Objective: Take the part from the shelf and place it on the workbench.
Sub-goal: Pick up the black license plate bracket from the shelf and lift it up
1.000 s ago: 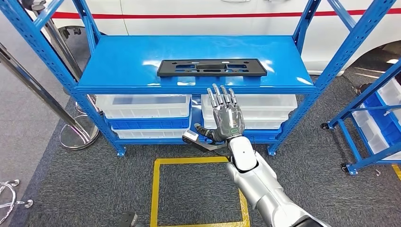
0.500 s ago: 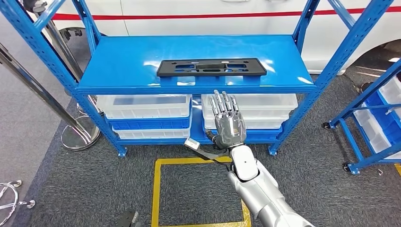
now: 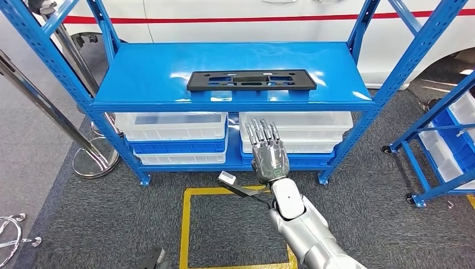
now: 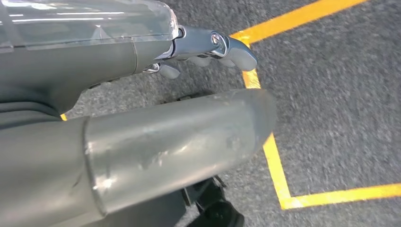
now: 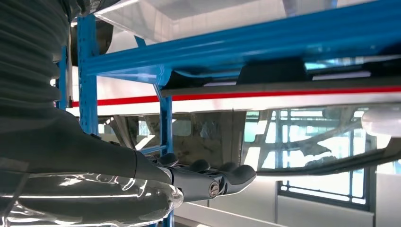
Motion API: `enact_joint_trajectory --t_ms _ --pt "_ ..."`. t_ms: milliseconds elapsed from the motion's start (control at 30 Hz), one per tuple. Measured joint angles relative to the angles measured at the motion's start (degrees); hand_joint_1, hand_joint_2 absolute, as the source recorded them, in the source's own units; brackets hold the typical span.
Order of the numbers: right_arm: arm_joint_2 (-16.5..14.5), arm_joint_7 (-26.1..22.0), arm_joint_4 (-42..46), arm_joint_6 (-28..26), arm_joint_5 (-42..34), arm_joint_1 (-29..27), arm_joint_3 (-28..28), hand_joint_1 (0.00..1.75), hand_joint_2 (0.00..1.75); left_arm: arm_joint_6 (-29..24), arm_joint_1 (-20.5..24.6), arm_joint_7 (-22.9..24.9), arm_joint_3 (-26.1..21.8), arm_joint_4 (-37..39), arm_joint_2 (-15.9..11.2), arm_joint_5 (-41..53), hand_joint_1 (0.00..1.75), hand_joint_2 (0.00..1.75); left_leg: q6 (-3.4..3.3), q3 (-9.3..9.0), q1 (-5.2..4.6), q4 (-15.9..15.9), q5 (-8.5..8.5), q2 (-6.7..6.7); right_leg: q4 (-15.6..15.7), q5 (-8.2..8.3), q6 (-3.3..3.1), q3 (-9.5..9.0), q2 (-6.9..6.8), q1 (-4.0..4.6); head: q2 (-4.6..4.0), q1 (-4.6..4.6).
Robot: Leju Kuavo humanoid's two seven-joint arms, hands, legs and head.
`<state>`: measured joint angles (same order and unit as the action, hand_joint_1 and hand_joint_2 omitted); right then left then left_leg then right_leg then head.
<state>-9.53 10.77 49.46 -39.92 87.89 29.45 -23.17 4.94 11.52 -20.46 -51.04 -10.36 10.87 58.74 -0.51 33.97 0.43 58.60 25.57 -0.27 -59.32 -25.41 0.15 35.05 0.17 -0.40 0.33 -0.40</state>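
Left robot hand (image 4: 142,137) hangs over the floor (state cannot be told). Right robot hand (image 3: 268,150) is open, empty, below the shelf (image 3: 145,78). Part (image 3: 251,80) lies flat on top, long axis left-to-right.

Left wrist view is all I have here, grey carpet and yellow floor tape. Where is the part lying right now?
Observer: The black part lies flat on the top shelf of the blue rack, with nothing touching it.
Operator: Where is the right hand?
Observer: The right hand is raised with its fingers apart and holds nothing. It is in front of the white bins on the lower level, below the top shelf's front edge.
Operator: What is behind the rack?
Observer: A white vehicle body with a red stripe.
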Motion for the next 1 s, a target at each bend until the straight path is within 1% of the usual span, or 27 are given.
enact_joint_trajectory --t_ms 33,67,100,167,200,233,267,300,333,367,400,433,467,533,567,600,633,667,700,733,767,800,833,867,900,933,1000 --pt "-0.02 0.13 -0.75 -0.01 0.0 0.17 0.2 0.0 1.75 0.0 -0.02 0.03 0.01 0.0 0.03 -0.01 0.0 0.0 -0.38 -0.07 0.08 -0.25 -0.18 0.01 -0.23 -0.26 0.29 0.07 -0.01 -0.05 0.0 0.01" --pt "-0.03 0.24 -1.53 -0.01 0.0 0.42 0.46 0.0 1.75 0.0 0.02 0.05 0.01 0.0 0.07 -0.01 0.0 0.0 -0.8 -0.14 0.2 -0.51 -0.39 0.04 -1.2 -1.03 0.55 0.47 -0.01 -0.09 0.0 0.01" --pt "-0.03 0.32 -2.2 -0.02 0.0 0.69 0.74 0.0 1.75 0.0 0.07 0.05 0.02 0.0 0.11 -0.01 0.0 0.0 -1.15 -0.2 0.32 -0.76 -0.57 0.08 -3.26 -2.38 0.76 1.38 -0.01 -0.13 0.0 0.03" --pt "-0.02 0.45 -3.64 -0.02 0.0 0.99 1.27 0.0 1.75 0.01 0.12 0.09 0.02 0.0 0.14 0.0 0.0 0.0 -1.52 -0.13 0.28 -0.83 -0.65 0.15 -10.42 -6.03 1.06 4.68 -0.02 -0.31 0.0 0.04" --pt "-0.02 0.58 -4.42 -0.02 0.0 1.01 1.5 0.0 1.75 0.02 0.09 0.13 0.02 0.0 0.15 0.01 0.0 0.0 -1.57 -0.1 0.26 -0.79 -0.64 0.16 -13.74 -7.19 1.18 6.26 -0.02 -0.37 0.0 0.03" --pt "-0.01 0.74 -5.21 -0.02 0.0 1.0 1.73 0.0 1.75 0.04 0.06 0.19 0.02 0.0 0.15 0.01 0.0 0.0 -1.58 -0.09 0.25 -0.72 -0.62 0.16 -15.51 -7.37 1.27 7.13 -0.03 -0.43 0.0 0.03" --pt "0.0 0.93 -5.9 -0.02 0.0 1.0 1.94 0.0 1.75 0.05 0.03 0.25 0.03 0.0 0.17 0.02 0.0 0.0 -1.55 -0.08 0.25 -0.63 -0.59 0.14 -15.04 -6.43 1.29 6.9 -0.05 -0.48 0.0 0.04" --pt "0.01 1.08 -6.42 -0.03 0.0 1.06 2.1 0.0 1.75 0.07 0.02 0.27 0.03 0.0 0.19 0.02 0.0 0.0 -1.47 -0.09 0.26 -0.49 -0.51 0.1 -12.31 -4.61 1.23 5.55 -0.07 -0.52 0.0 0.04" --pt "0.02 1.16 -6.79 -0.03 0.01 1.19 2.22 0.0 1.75 0.09 0.03 0.29 0.04 0.0 0.21 0.02 0.0 0.0 -1.31 -0.09 0.26 -0.31 -0.39 0.08 -8.23 -2.78 1.11 3.58 -0.11 -0.53 0.0 0.04" --pt "0.02 1.2 -7.04 -0.04 0.01 1.34 2.28 0.0 1.75 0.1 0.05 0.29 0.04 0.0 0.22 0.02 0.0 0.0 -1.09 -0.03 0.16 -0.14 -0.25 0.06 -4.6 -1.45 0.96 1.8 -0.13 -0.42 0.0 0.03" --pt "0.01 1.21 -7.24 -0.04 0.02 1.48 2.32 0.0 1.75 0.1 0.08 0.29 0.04 0.0 0.24 0.02 0.0 0.0 -0.84 0.05 0.06 0.02 -0.15 0.06 -1.95 -0.66 0.76 0.56 -0.12 -0.35 0.0 0.02" --pt "0.01 1.21 -7.43 -0.05 0.02 1.58 2.34 0.0 1.75 0.11 0.11 0.29 0.04 0.0 0.24 0.02 0.0 0.0 -0.58 0.14 -0.04 0.11 -0.11 0.07 -0.69 -0.52 0.56 0.04 -0.1 -0.25 0.0 0.01" --pt "0.0 1.22 -7.6 -0.05 0.02 1.61 2.36 0.0 1.75 0.11 0.13 0.29 0.04 0.0 0.24 0.02 0.0 0.0 -0.3 0.2 -0.11 0.11 -0.14 0.07 -0.64 -0.54 0.34 0.06 -0.04 -0.1 0.0 0.01" --pt "-0.02 1.24 -7.91 -0.07 0.02 1.68 2.4 0.0 1.75 0.11 0.13 0.29 0.05 -0.01 0.23 0.03 0.0 0.0 0.33 0.22 0.01 0.21 0.0 0.07 -0.36 -0.29 -0.32 0.04 -0.01 -0.17 0.0 0.02" --pt "-0.03 1.25 -8.02 -0.08 0.03 1.76 2.41 0.0 1.75 0.11 0.14 0.29 0.06 -0.02 0.23 0.02 0.0 0.0 0.66 0.53 0.09 0.94 0.64 0.08 -0.17 -0.16 -0.72 -0.03 -0.03 -0.24 0.0 0.01" --pt "-0.05 1.26 -8.1 -0.08 0.03 1.86 2.4 0.0 1.75 0.11 0.16 0.29 0.07 -0.02 0.23 0.02 0.0 0.0 0.95 1.29 0.16 2.69 1.84 0.09 0.03 -0.03 -1.09 -0.11 -0.08 -0.35 0.0 0.0" --pt "-0.07 1.28 -8.18 -0.08 0.04 1.91 2.4 0.0 1.75 0.11 0.16 0.29 0.07 -0.02 0.24 0.03 0.0 0.0 1.17 2.54 0.25 5.51 3.5 0.1 0.1 0.02 -1.32 -0.16 -0.13 -0.38 0.0 0.0" --pt "-0.07 1.42 -8.29 -0.08 0.04 1.93 2.4 0.0 1.75 0.11 0.15 0.3 0.07 -0.02 0.24 0.04 0.0 0.0 1.36 4.25 0.28 9.3 5.38 0.11 0.11 0.02 -1.49 -0.14 -0.15 -0.35 0.0 0.0" --pt "-0.05 1.72 -8.41 -0.08 0.04 1.87 2.4 0.0 1.75 0.11 0.09 0.3 0.07 -0.02 0.24 0.06 0.0 0.0 1.5 5.95 0.31 13.03 6.83 0.11 0.1 0.01 -1.54 -0.12 -0.16 -0.29 0.0 0.0" --pt "-0.01 2.18 -8.48 -0.08 0.04 1.74 2.4 0.0 1.75 0.1 0.02 0.31 0.08 -0.02 0.24 0.1 0.0 0.0 1.55 7.1 0.32 15.49 7.38 0.11 0.09 -0.01 -1.56 -0.13 -0.15 -0.23 0.0 0.0" --pt "0.06 2.67 -8.45 -0.08 0.04 1.59 2.4 0.0 1.75 0.1 -0.03 0.31 0.1 -0.02 0.24 0.15 0.0 0.0 1.51 7.37 0.31 16.06 6.88 0.11 0.06 -0.01 -1.57 -0.14 -0.12 -0.18 0.0 -0.01" --pt "0.17 3.15 -8.23 -0.08 0.04 1.44 2.4 0.0 1.75 0.08 -0.04 0.31 0.14 -0.02 0.24 0.2 0.0 0.0 1.35 6.49 0.3 14.18 5.31 0.11 0.04 -0.02 -1.56 -0.18 -0.06 -0.15 0.0 -0.01" --pt "0.32 3.54 -7.85 -0.08 0.04 1.35 2.4 0.0 1.75 0.05 -0.01 0.31 0.2 -0.03 0.23 0.25 0.0 0.0 1.05 4.76 0.26 10.52 3.16 0.11 0.0 -0.04 -1.54 -0.21 0.0 -0.11 0.0 -0.01" --pt "0.48 3.86 -7.36 -0.09 0.04 1.3 2.4 0.0 1.75 0.02 0.05 0.31 0.28 -0.04 0.21 0.3 0.0 0.0 0.66 2.84 0.17 6.5 1.46 0.1 -0.03 -0.06 -1.49 -0.21 0.06 -0.06 0.0 0.0" --pt "0.67 4.22 -6.75 -0.09 0.04 1.29 2.4 0.0 1.75 -0.04 0.14 0.31 0.37 -0.05 0.19 0.35 0.0 0.0 0.29 1.22 0.02 3.04 0.37 0.1 -0.09 -0.07 -1.34 -0.12 0.11 0.02 0.0 0.0" --pt "0.89 4.51 -6.13 -0.09 0.04 1.24 2.4 0.0 1.75 -0.1 0.22 0.3 0.46 -0.07 0.17 0.41 0.0 0.0 0.0 0.25 -0.14 0.93 -0.05 0.1 -0.11 -0.04 -1.11 -0.02 0.12 0.07 0.0 0.01" --pt "1.34 4.89 -4.8 -0.1 0.04 1.01 2.4 0.0 1.75 -0.22 0.28 0.29 0.59 -0.09 0.15 0.56 0.0 0.0 -0.32 -0.17 -0.37 -0.22 0.08 0.1 -0.01 0.07 -0.47 0.11 0.08 0.09 0.0 0.01"
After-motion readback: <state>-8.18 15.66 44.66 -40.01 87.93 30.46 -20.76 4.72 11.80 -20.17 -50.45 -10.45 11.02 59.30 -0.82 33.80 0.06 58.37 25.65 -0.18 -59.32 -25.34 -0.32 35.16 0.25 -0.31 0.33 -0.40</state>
